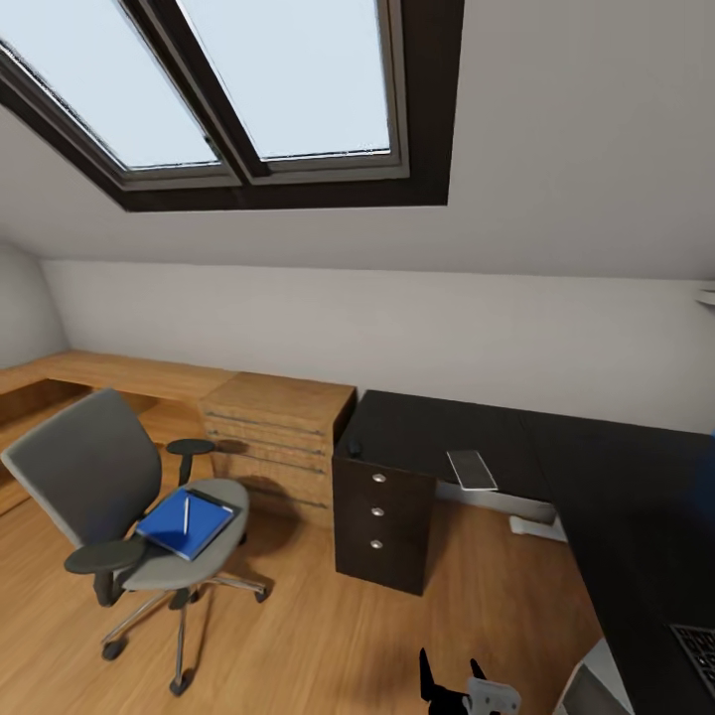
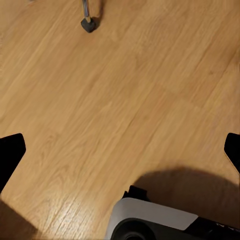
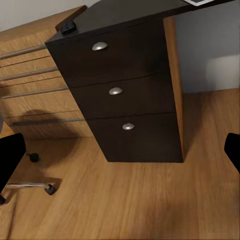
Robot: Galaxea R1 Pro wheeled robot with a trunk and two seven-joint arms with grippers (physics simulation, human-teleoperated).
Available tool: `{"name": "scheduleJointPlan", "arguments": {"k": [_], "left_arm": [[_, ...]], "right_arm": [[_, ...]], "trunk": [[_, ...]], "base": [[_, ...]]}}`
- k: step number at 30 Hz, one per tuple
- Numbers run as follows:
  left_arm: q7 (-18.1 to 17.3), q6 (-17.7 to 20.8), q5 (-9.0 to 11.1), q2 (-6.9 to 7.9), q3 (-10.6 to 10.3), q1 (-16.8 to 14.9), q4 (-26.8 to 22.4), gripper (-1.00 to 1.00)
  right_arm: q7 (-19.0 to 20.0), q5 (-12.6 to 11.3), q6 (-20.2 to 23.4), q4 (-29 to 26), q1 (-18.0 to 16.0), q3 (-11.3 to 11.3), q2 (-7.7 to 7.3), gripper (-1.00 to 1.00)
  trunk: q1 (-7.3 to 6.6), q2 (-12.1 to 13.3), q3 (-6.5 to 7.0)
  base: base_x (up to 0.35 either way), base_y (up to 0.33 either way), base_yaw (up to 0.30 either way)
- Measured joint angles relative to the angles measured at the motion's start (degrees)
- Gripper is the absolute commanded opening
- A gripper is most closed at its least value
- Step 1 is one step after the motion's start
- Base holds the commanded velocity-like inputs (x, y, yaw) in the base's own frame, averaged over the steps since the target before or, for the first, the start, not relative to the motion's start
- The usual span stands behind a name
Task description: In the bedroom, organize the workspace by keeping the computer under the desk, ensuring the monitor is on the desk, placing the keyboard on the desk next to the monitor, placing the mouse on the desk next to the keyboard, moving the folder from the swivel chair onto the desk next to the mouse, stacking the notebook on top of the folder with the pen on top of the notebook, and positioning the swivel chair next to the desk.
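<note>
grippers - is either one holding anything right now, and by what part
Nothing is held. The left gripper has only bare wood floor between its open fingers, and the right gripper is open facing the desk's drawer unit.

Head view: high, looking forward and down across the glossy black L-shaped desk (image 1: 477, 437) and grey upholstered swivel chair (image 1: 94, 477).
Left wrist view: close above the light wood floor (image 2: 110, 100), facing down.
Right wrist view: low, near, facing the desk's three-drawer black unit (image 3: 120, 95).
Shared: that drawer unit (image 1: 382, 521), in the head and right wrist views.
</note>
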Motion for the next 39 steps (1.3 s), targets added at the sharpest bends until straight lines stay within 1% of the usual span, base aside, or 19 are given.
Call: {"name": "scheduleJointPlan", "arguments": {"k": [6, 13, 20, 23, 25, 27, 28, 29, 30, 31, 32, 33, 35, 37, 38, 39], "left_arm": [[0.0, -0.29, 0.04, 0.03, 0.05, 0.0, -0.04, 1.0], [0.02, -3.81, 0.03, 0.02, 0.08, 0.0, -0.08, 1.0], [0.02, -4.84, 0.08, 0.03, 0.08, 0.0, -0.28, 1.0], [-0.05, -4.93, 0.1, 0.03, 0.13, 0.0, -0.8, 1.0], [-0.16, -4.85, 0.18, -0.08, 0.07, -0.01, -3.77, 1.0], [-0.17, -4.59, 0.2, -0.15, 0.09, -0.01, -5.71, 1.0], [-0.19, -4.17, 0.19, -0.21, 0.11, -0.01, -8.0, 1.0], [-0.22, -2.77, 0.16, -0.32, 0.15, -0.03, -12.06, 1.0], [-0.23, -1.94, 0.21, -0.35, 0.17, -0.01, -13.81, 1.0], [-0.25, 0.74, 0.19, -0.42, 0.15, 0.0, -17.43, 1.0], [-0.28, 3.65, 0.2, -0.49, 0.09, 0.02, -20.93, 1.0], [-0.31, 7.15, 0.2, -0.55, 0.03, 0.04, -24.61, 1.0], [-0.35, 10.89, 0.22, -0.6, 0.0, 0.06, -28.48, 1.0], [-0.37, 14.32, 0.24, -0.62, -0.03, 0.06, -32.19, 1.0], [-0.38, 18.63, 0.25, -0.77, -0.19, 0.06, -36.68, 1.0], [-0.39, 20.91, 0.3, -0.87, -0.28, 0.07, -39.29, 1.0]], "right_arm": [[0.04, -0.01, 0.1, 0.0, 0.29, -0.06, -0.07, 1.0], [0.18, -0.01, 0.13, -0.01, 0.89, 0.0, -0.19, 1.0], [0.26, -0.01, 0.05, -0.02, 1.05, 0.05, 0.1, 1.0], [0.28, -0.04, 0.08, -0.01, 1.05, 0.02, 0.07, 1.0], [0.31, 0.14, 0.04, -0.42, 1.04, 0.17, 0.04, 1.0], [0.25, 0.12, -0.02, -0.9, 1.01, 0.19, 0.12, 1.0], [0.16, 0.16, -0.08, -2.05, 0.98, 0.25, 0.16, 1.0], [-0.02, 0.29, 0.04, -5.57, 0.95, 0.36, 0.25, 1.0], [-0.21, 0.21, 0.14, -7.34, 0.96, 0.32, 0.28, 1.0], [-0.94, 0.35, 0.93, -11.13, 0.93, 0.44, 0.38, 1.0], [-2.02, 0.46, 2.21, -14.62, 0.94, 0.45, 0.46, 1.0], [-3.99, 1.13, 4.67, -18.03, 0.91, 0.53, 0.52, 1.0], [-6.97, 2.79, 8.24, -21.61, 0.89, 0.83, 0.56, 1.0], [-10.9, 5.64, 12.68, -25.57, 0.85, 1.42, 0.58, 1.0], [-17.07, 10.91, 20.32, -31.0, 0.74, 1.74, 0.65, 1.0], [-20.95, 13.78, 25.12, -34.35, 0.71, 1.91, 0.69, 1.0]], "trunk": [[-1.32, 2.41, 1.14], [-2.86, 5.23, 2.42], [-4.4, 8.04, 3.68], [-4.41, 8.06, 3.69], [-4.41, 8.06, 3.7], [-4.41, 8.06, 3.69], [-4.41, 8.06, 3.7], [-4.41, 8.06, 3.71], [-4.41, 8.06, 3.7], [-4.41, 8.06, 3.71], [-4.41, 8.06, 3.71], [-4.41, 8.06, 3.71], [-4.41, 8.06, 3.7], [-4.41, 8.06, 3.7], [-4.41, 8.07, 3.72], [-4.41, 8.06, 3.71]], "base": [[0.329, 0.0, 0.031], [0.329, 0.0, 0.005], [0.329, 0.0, 0.001], [0.329, 0.0, 0.0], [0.329, 0.0, 0.0], [0.329, 0.0, 0.0], [0.329, 0.0, 0.0], [0.329, 0.0, 0.0], [0.329, 0.0, 0.0], [0.329, 0.0, 0.0], [0.329, 0.0, 0.0], [0.329, 0.0, 0.0], [0.329, 0.0, 0.0], [0.329, 0.0, 0.0], [0.329, 0.0, 0.0], [0.329, 0.0, 0.0]]}}
